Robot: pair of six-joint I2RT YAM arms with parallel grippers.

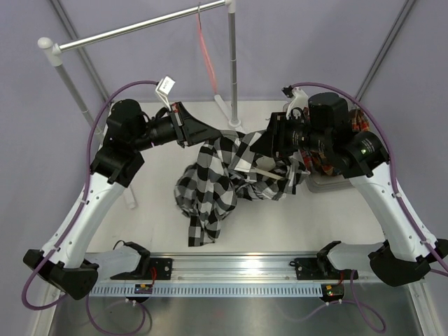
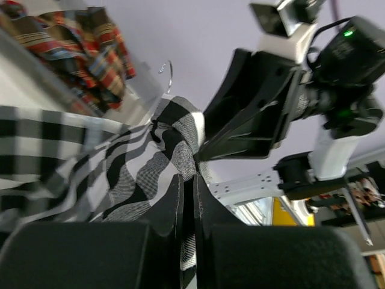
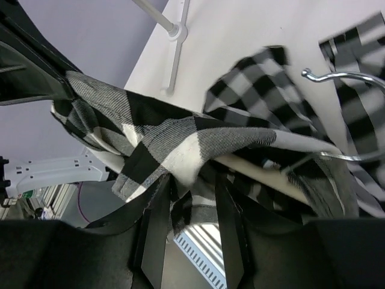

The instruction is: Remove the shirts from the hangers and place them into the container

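A white table (image 1: 280,231) backed by pale lilac walls (image 1: 336,35) is shown. The black-and-white checked shirt (image 1: 210,189) is bunched up just in front of the silver rail (image 1: 140,26), stretched roughly left to right with one end trailing away from the rail. It's clamped tight in the left gripper (image 2: 187,198); the right gripper (image 3: 192,223) is seen half closed round a fold, but an actual grip can't be told.

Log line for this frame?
left fingers: shut on black-and-white shirt | right fingers: around its fabric near cream hanger, grip unclear | plaid shirt: in container
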